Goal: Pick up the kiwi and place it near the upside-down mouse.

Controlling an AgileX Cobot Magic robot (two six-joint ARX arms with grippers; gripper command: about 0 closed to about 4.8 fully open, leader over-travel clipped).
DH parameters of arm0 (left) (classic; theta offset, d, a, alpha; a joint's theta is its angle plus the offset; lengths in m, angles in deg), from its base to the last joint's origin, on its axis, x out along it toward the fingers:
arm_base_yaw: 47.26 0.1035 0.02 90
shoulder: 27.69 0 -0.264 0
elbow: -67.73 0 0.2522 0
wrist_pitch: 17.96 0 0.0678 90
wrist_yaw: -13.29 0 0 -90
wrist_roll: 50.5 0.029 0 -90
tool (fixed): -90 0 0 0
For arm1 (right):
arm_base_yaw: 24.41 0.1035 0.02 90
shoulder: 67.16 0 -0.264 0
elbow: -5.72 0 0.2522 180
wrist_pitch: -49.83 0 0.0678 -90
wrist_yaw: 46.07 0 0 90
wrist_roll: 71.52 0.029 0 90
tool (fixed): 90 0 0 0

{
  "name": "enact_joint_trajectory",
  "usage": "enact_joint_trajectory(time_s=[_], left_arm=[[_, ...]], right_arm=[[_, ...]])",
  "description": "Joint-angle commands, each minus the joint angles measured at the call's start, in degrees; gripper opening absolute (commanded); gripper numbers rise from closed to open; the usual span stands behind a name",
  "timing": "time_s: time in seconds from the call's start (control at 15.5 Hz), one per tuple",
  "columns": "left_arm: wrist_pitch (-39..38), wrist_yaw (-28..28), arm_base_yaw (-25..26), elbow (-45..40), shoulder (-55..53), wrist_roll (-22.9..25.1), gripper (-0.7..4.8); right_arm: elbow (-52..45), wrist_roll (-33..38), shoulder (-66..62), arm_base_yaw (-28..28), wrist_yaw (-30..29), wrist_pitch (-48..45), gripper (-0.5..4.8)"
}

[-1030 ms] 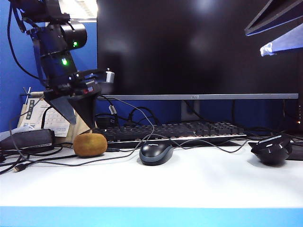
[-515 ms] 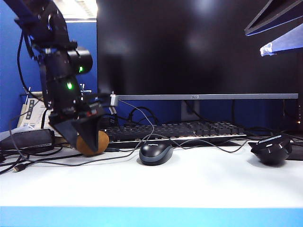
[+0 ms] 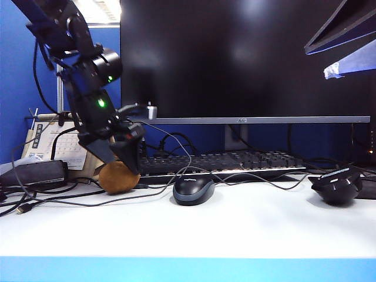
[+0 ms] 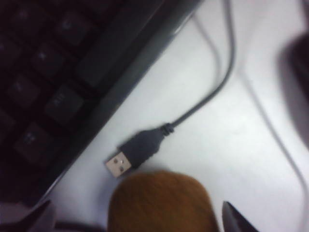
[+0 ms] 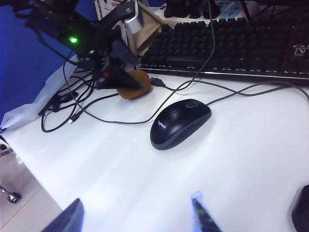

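The kiwi (image 3: 116,178), a brown fuzzy oval, lies on the white desk in front of the keyboard's left end. My left gripper (image 3: 120,164) has come down over it, open. In the left wrist view the kiwi (image 4: 161,203) sits between the two dark fingertips (image 4: 234,220), with gaps on both sides. The upside-down mouse (image 3: 336,185), glossy black and angular, rests far off at the right of the desk. My right gripper (image 5: 137,217) hangs open above the desk's right side, holding nothing. From there the kiwi (image 5: 136,80) shows half hidden by the left gripper.
A smooth dark mouse (image 3: 194,190) sits mid-desk, its cable running toward the kiwi. A black keyboard (image 3: 235,161) lies behind, under a monitor. A loose USB plug (image 4: 130,154) lies right beside the kiwi. Cables and a power brick (image 3: 32,174) crowd the left.
My left gripper has dropped and shifted right, from above the kiwi to straddling it. The kiwi has shifted slightly right; both mice and the right gripper have stayed put.
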Motion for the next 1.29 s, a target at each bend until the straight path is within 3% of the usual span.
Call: enact_joint_trajectory(time_s=[0.06, 0.51, 0.64, 0.77, 0.97, 1.09, 1.16, 1.29], left_arm=[[-1.4, -0.1, -0.9, 0.2, -1.4, -1.2, 4.79], [-6.8, -2.7, -3.0, 0.2, -2.3, -0.8, 4.65], [-7.8, -2.7, -3.0, 0.2, -2.3, -0.9, 3.05], [-8.8, -2.7, -3.0, 0.2, -2.3, -1.0, 2.67], [-9.0, -2.7, -3.8, 0.3, -2.3, -3.4, 0.89], [-9.5, -1.5, -3.8, 0.4, -1.7, -5.9, 0.45], [-9.4, -1.1, -3.8, 0.4, -0.3, -8.1, -0.06], [-7.6, 0.2, -3.8, 0.4, 3.4, -8.3, -0.06]], right_arm=[[0.0, -0.1, 0.1, 0.1, 0.0, -1.3, 2.84], [-0.1, -0.2, 0.1, 0.0, 0.3, -2.3, 2.84], [-0.1, -0.1, 0.1, 0.0, 0.3, -2.3, 2.84], [-0.1, -0.1, 0.1, 0.0, 0.2, -2.2, 2.84], [-0.1, -0.1, 0.2, 0.1, 0.0, -2.0, 2.84], [0.1, -0.1, 0.3, 0.0, 0.0, -2.1, 2.83], [0.2, -0.1, 1.4, 0.0, 0.0, -2.2, 2.83], [0.2, -0.1, 4.3, 0.0, 1.7, -2.8, 2.83]])
